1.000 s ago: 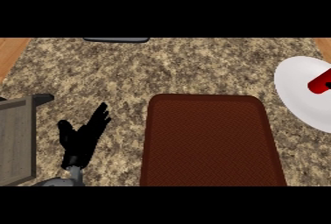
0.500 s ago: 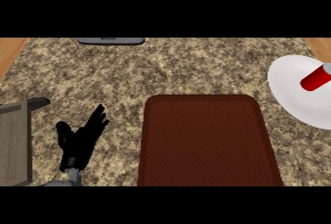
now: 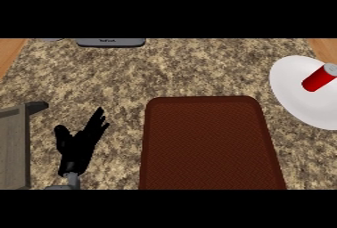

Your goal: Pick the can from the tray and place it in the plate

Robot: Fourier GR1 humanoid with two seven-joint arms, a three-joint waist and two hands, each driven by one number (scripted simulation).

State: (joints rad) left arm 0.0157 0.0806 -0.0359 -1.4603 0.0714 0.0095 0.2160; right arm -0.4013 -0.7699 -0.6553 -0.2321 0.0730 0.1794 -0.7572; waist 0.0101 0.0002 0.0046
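Head view: The red cylindrical can with a grey top stands upright on the white round plate at the right edge of the speckled stone counter. The dark brown rectangular tray in the centre carries nothing. The black left hand rests at the lower left, fingers straight and spread, holding nothing. The right hand does not show. A grey box-like fixture sits at the left edge; a dark grey appliance sits at the far edge.

Step status, as a judgement: placement appears complete, since the can is on the plate and off the tray. The next move calls only for confirming that the can stays settled.
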